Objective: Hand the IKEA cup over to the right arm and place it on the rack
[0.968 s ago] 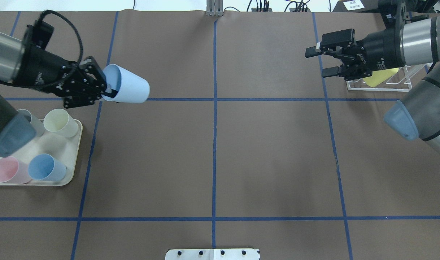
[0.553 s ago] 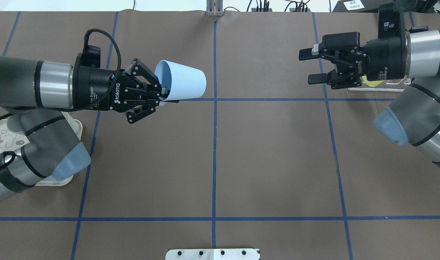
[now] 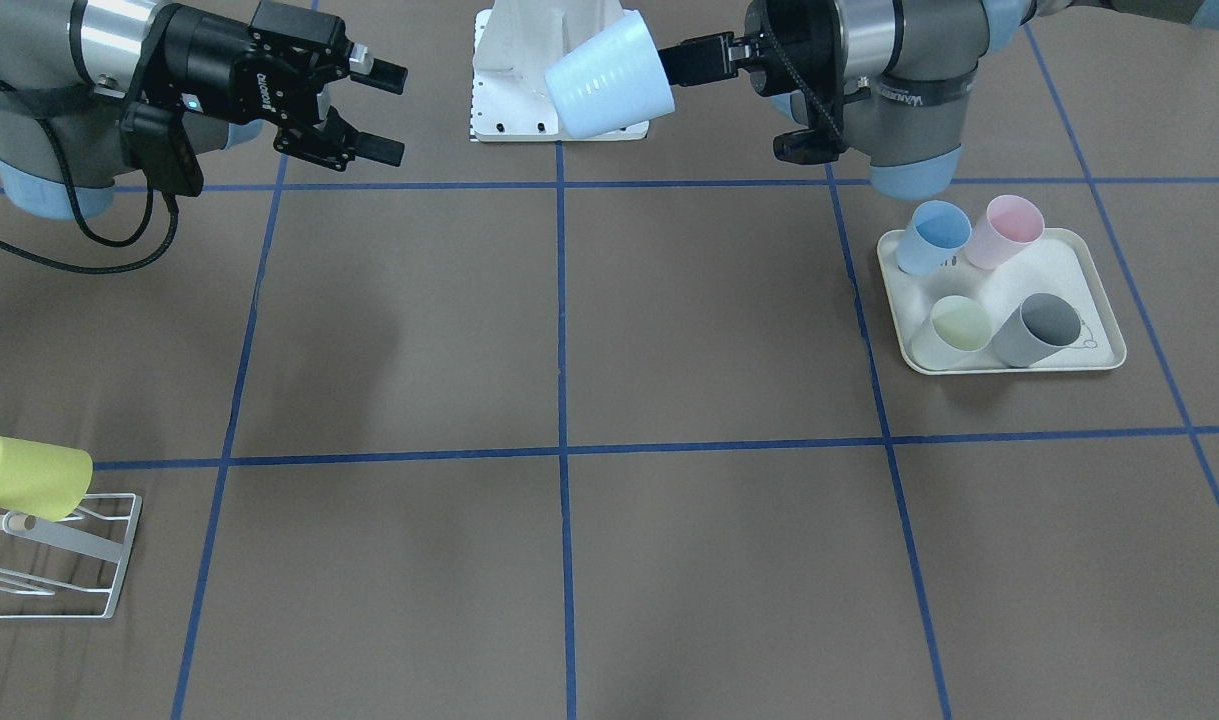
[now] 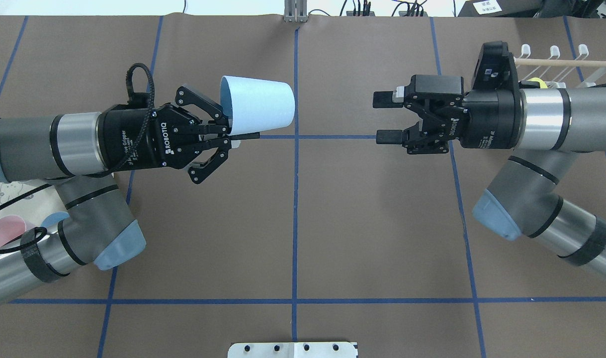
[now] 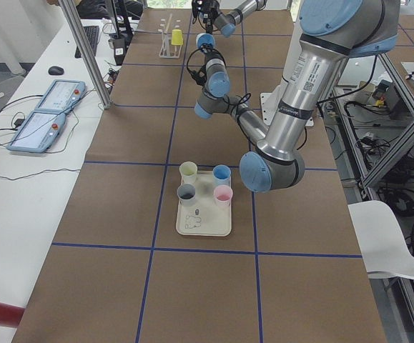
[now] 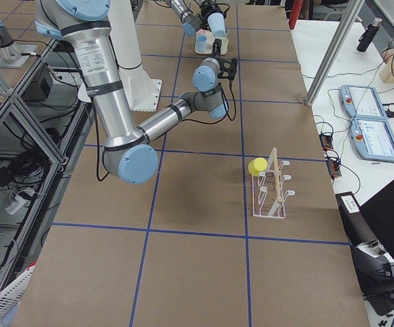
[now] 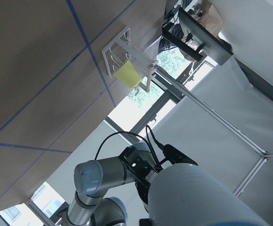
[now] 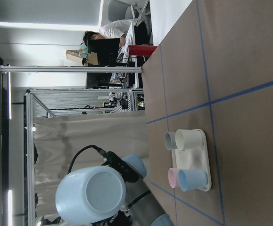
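I see left gripper pinching rim of pale blue tapered plastic cup. Cup held sideways over table middle, base toward right gripper, whose fingers are spread, well apart from cup. Overhead hides cream tray under left arm. Front view shows four cups on it, plus yellow cup on white wire rack. Brown paper table, blue tape grid. White side bench beside it.

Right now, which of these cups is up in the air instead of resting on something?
The pale blue cup, held sideways by the left gripper; the others rest on the tray or the rack.
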Action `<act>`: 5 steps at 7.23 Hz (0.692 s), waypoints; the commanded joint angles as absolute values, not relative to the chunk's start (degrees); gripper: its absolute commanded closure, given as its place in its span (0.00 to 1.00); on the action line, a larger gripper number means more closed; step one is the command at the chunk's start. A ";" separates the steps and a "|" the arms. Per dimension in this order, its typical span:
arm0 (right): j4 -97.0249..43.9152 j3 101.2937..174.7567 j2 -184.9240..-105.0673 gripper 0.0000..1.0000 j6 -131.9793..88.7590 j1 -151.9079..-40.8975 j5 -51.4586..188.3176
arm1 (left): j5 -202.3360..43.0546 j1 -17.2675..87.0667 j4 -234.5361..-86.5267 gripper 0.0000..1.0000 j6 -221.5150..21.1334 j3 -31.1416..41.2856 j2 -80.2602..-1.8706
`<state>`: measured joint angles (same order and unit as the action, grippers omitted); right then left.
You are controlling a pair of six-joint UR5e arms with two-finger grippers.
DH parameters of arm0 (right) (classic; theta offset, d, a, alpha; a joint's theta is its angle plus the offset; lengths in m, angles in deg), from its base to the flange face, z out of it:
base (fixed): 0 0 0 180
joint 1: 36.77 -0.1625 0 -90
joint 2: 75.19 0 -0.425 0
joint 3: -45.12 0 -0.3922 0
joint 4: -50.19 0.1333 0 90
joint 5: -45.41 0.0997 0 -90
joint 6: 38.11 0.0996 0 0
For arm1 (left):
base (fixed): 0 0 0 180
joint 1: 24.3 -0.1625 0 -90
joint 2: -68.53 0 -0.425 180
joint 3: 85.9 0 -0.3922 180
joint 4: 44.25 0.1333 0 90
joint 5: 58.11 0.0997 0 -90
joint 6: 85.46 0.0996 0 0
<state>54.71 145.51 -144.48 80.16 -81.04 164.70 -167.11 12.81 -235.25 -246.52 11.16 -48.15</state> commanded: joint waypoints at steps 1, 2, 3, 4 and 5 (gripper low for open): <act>55.47 145.58 -139.98 0.01 82.47 -78.09 163.45 | -164.30 12.09 -243.47 1.00 -254.44 9.29 -48.28; 55.47 145.58 -138.05 0.01 82.47 -76.69 161.62 | -164.19 11.48 -243.93 1.00 -254.82 9.46 -48.45; 55.47 145.49 -136.72 0.01 82.47 -75.02 158.29 | -164.19 10.69 -244.81 1.00 -254.91 9.46 -48.80; 55.47 145.40 -136.10 0.01 82.39 -74.13 156.95 | -164.19 9.64 -246.47 1.00 -255.70 9.46 -48.81; 55.47 145.40 -136.01 0.01 82.30 -73.86 156.59 | -164.02 8.93 -246.92 1.00 -255.88 9.64 -48.81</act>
<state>55.46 145.44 -136.55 82.38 -74.62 157.77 -164.18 9.91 -245.87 -255.40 9.51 -48.75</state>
